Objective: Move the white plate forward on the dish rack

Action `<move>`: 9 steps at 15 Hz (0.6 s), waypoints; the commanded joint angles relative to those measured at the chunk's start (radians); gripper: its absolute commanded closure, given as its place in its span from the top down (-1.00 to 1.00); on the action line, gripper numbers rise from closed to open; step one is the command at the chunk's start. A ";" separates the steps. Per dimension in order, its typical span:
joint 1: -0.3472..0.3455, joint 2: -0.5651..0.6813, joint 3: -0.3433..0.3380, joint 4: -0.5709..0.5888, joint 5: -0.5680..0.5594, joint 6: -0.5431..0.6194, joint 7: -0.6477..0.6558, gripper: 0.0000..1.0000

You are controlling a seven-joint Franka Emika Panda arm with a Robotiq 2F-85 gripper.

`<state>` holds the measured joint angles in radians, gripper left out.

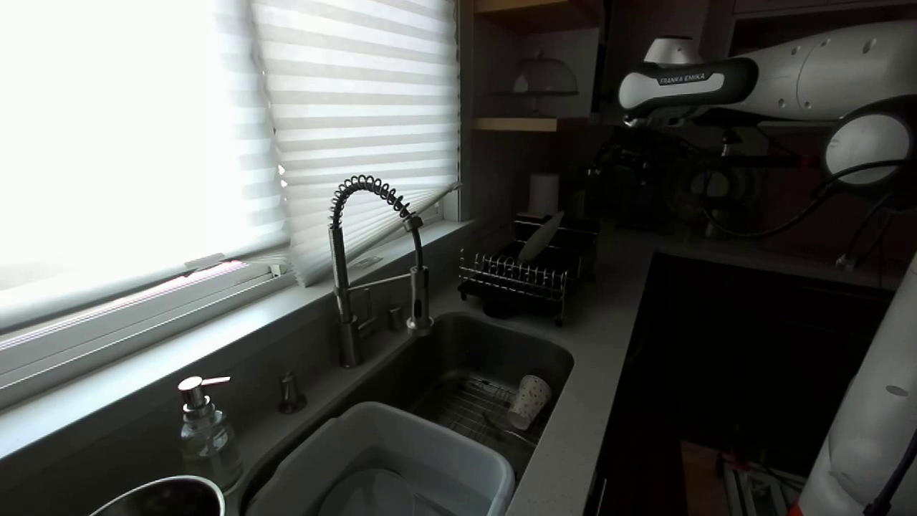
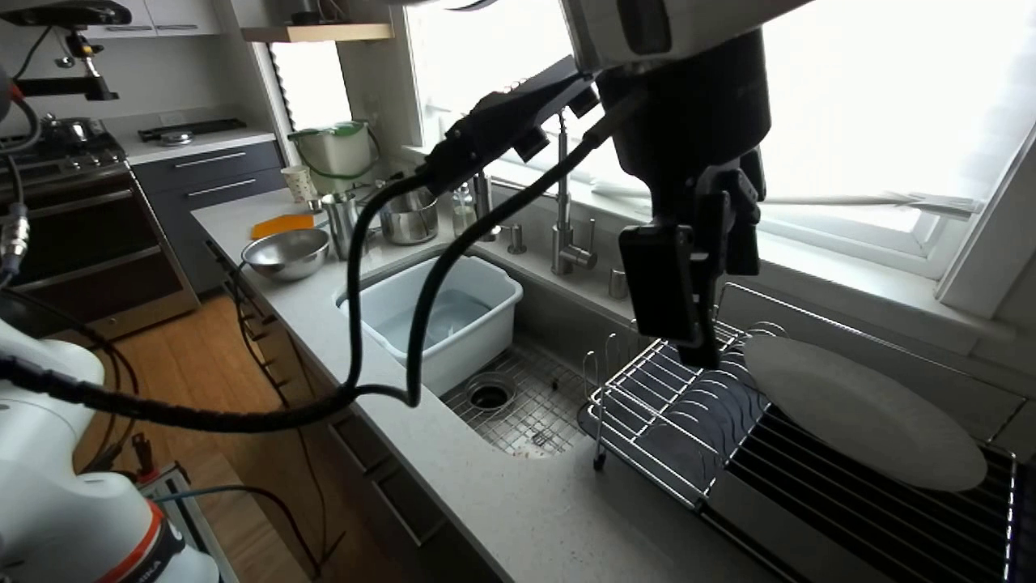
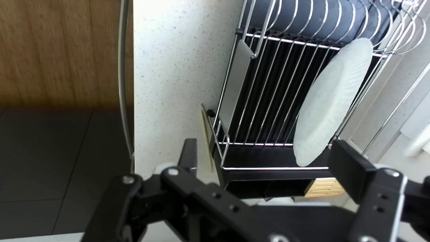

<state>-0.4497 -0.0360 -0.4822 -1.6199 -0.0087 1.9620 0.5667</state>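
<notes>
The white plate point(image 1: 542, 236) leans tilted in the black wire dish rack point(image 1: 512, 281). In an exterior view, the plate point(image 2: 866, 413) lies toward the window side of the rack point(image 2: 676, 437). In the wrist view, the plate point(image 3: 331, 104) is a narrow oval at the right of the rack point(image 3: 268, 90), its near end over the rack's end bar. My gripper point(image 3: 264, 144) is open and empty, fingers wide apart. In an exterior view, the gripper point(image 2: 680, 340) hangs pointing down above the rack, apart from the plate. In another exterior view, it is lost in the dark.
A sink with a white tub point(image 2: 486, 324) and a faucet point(image 1: 342, 287) stands beside the rack. A cup point(image 1: 530, 401) lies in the sink. The window wall runs behind the rack. A wooden utensil point(image 3: 324, 187) sits at the rack's end. A metal bowl point(image 2: 287, 253) stands farther along the counter.
</notes>
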 commanded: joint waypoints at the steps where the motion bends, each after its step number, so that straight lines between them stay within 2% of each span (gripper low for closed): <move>1: -0.008 -0.063 0.004 -0.095 0.050 0.060 -0.066 1.00; 2: -0.009 -0.068 0.005 -0.103 0.057 0.071 -0.079 1.00; 3: -0.011 -0.022 0.006 -0.037 0.036 0.030 -0.047 1.00; 9: -0.011 -0.038 0.007 -0.060 0.042 0.047 -0.062 1.00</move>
<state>-0.4534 -0.0788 -0.4809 -1.6869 0.0302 2.0139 0.5072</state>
